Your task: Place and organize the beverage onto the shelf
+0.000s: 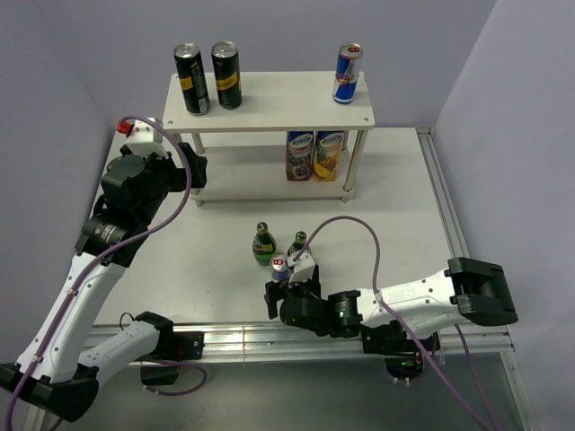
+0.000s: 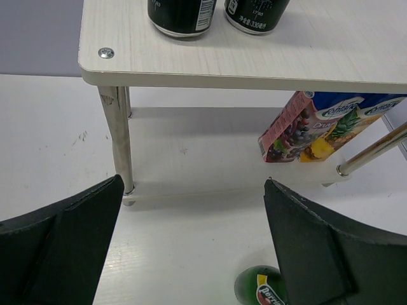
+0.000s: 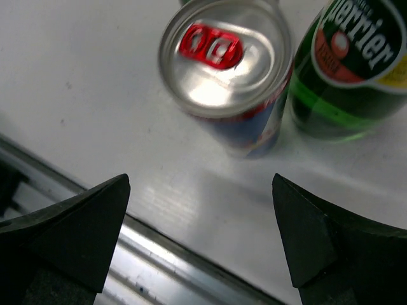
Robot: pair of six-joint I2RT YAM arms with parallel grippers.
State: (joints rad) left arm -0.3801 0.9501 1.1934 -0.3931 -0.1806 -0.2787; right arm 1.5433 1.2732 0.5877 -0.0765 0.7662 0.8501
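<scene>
The blue-and-silver aluminium can (image 1: 280, 268) stands upright on the white desk (image 1: 404, 206), directly ahead of the right hand (image 1: 278, 292). That hand is spread wide and grips nothing. The can's long axis is vertical, so a side grasp around its body is judged the fitting approach. The right arm is the nearer one.

The left hand (image 1: 193, 166), likewise spread and empty, hovers by the left end of the low two-tier shelf of pale wood boards (image 1: 269, 99), well apart from the can.

Two green glass bottles (image 1: 263, 244) stand on the desk just beyond the can. The top board carries two black cans with yellow marks (image 1: 191, 79) at its left and a second blue-and-silver can (image 1: 347, 74) at its right.

The right wrist view shows one bottle (image 3: 346, 70) just beside the can (image 3: 226, 70); contact cannot be determined. The left wrist and top external views both show the lower board, with colourful juice cartons (image 2: 305, 127) at its right.
</scene>
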